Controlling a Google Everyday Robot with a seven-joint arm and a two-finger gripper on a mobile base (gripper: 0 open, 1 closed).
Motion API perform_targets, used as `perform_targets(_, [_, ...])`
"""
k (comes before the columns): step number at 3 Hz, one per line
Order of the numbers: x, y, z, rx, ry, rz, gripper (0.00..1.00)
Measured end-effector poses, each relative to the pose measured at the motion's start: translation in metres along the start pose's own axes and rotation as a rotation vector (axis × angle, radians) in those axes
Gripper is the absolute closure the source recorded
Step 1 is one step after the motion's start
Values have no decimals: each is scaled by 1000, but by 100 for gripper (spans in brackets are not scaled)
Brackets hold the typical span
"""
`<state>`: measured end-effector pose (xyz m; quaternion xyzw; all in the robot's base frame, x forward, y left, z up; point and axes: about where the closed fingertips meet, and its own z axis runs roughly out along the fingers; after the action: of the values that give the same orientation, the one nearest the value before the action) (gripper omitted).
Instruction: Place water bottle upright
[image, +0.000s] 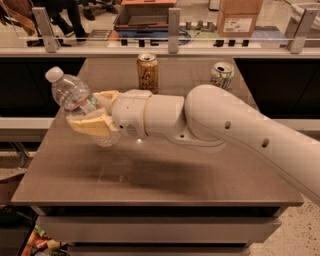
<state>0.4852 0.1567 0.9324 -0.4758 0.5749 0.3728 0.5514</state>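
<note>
The water bottle (72, 95) is a clear ribbed plastic bottle with a white cap and an orange-red label edge. It is held tilted, cap up and to the left, above the left part of the brown table (150, 170). My gripper (92, 114) reaches in from the right on a white arm and is shut on the bottle's lower half. Its yellowish fingers (92, 125) sit on either side of the bottle. The bottle's base (107, 140) hangs a little above the tabletop.
A gold-brown can (148, 72) stands upright at the back middle of the table. A green-white can (221, 75) stands at the back right. A railing with glass (172, 30) runs behind the table. My arm (235, 130) crosses the table's right side.
</note>
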Motion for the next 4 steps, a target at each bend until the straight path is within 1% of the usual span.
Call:
perform_targets(1, [4, 0, 3, 12, -57, 25, 100])
perform_targets(2, [11, -2, 6, 22, -99, 46, 100])
perform_targets(3, [19, -5, 5, 62, -110, 71, 100])
perform_targets(4, [31, -10, 7, 95, -108, 99, 100])
